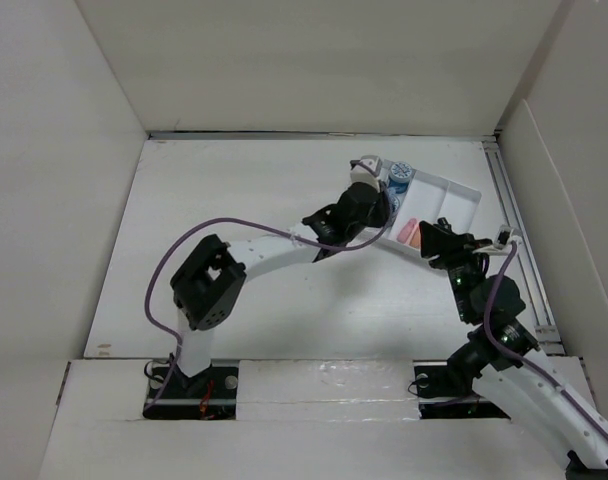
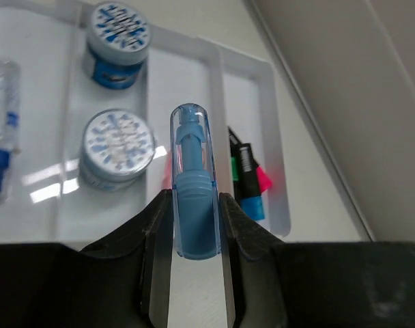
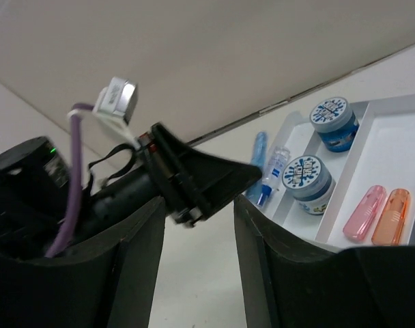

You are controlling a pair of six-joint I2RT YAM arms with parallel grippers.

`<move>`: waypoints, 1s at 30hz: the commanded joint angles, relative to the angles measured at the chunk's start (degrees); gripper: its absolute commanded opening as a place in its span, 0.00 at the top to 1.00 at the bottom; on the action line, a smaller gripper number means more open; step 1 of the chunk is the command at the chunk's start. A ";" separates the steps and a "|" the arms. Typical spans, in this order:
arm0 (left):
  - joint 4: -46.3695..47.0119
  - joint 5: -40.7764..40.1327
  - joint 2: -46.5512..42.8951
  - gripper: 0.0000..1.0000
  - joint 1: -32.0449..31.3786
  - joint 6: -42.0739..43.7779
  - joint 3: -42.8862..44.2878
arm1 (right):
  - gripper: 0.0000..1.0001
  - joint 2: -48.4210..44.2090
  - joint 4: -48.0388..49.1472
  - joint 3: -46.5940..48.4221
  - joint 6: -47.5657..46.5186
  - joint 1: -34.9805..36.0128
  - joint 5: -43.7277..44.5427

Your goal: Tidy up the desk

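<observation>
The right gripper (image 3: 194,213) fills the bottom of the view. Its black jaws stand apart, with only bare white tabletop (image 3: 201,294) low between them. Just beyond sits the left gripper (image 3: 241,176), a dark wedge pointing right, with a purple cable (image 3: 74,178) looping off its back and a small silver box (image 3: 117,98) above. A pale blue tube (image 3: 259,152) shows at its tip; whether it is gripped I cannot tell from here.

To the right lies a white tray (image 3: 392,106). A clear tube (image 3: 272,174) with a blue cap lies at its left edge. The near jar (image 3: 307,183) and the far jar (image 3: 336,121), both round and blue-lidded, share the next slot. A pink piece (image 3: 364,212) and an orange piece (image 3: 390,215) lie side by side in the wider one. A plain white wall (image 3: 194,48) closes the back.
</observation>
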 commanded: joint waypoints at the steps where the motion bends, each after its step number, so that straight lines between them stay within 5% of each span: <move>1: 1.56 9.02 8.26 0.98 0.18 1.91 9.91 | 0.50 -0.29 1.86 -0.46 0.09 0.48 0.81; 8: -2.93 12.55 20.77 0.92 -0.34 2.08 27.41 | 0.50 -0.28 -0.34 0.60 0.88 0.48 1.07; 11: -5.04 14.30 23.59 0.68 -0.34 2.79 32.08 | 0.50 -1.60 -0.42 0.42 0.71 0.48 0.81; 12: -5.22 14.49 23.85 0.53 -0.34 2.88 32.61 | 0.50 -2.30 -0.60 0.42 0.62 0.48 0.81; 14: -5.13 14.84 23.42 0.44 -0.34 3.23 32.09 | 0.50 -2.75 -0.42 -0.10 0.97 0.48 1.51; 19: -1.37 13.87 16.59 0.30 -0.34 4.45 24.45 | 0.50 -2.57 -0.60 0.25 1.14 0.48 1.34; 24: 3.82 10.19 7.09 0.29 -0.34 6.04 12.17 | 0.51 -3.98 0.02 -0.81 1.23 0.48 1.69; 27: 6.02 6.95 -0.47 0.29 -0.34 7.00 3.92 | 0.69 -4.51 0.89 -1.33 0.97 0.48 0.99; 28: 7.86 6.06 -4.67 0.29 0.27 7.27 1.44 | 0.82 -4.51 1.42 -1.16 0.27 0.48 -0.23; 30: 10.15 3.52 -9.25 0.29 0.27 7.27 -7.14 | 0.89 -3.72 2.73 -1.16 -0.96 0.48 -4.10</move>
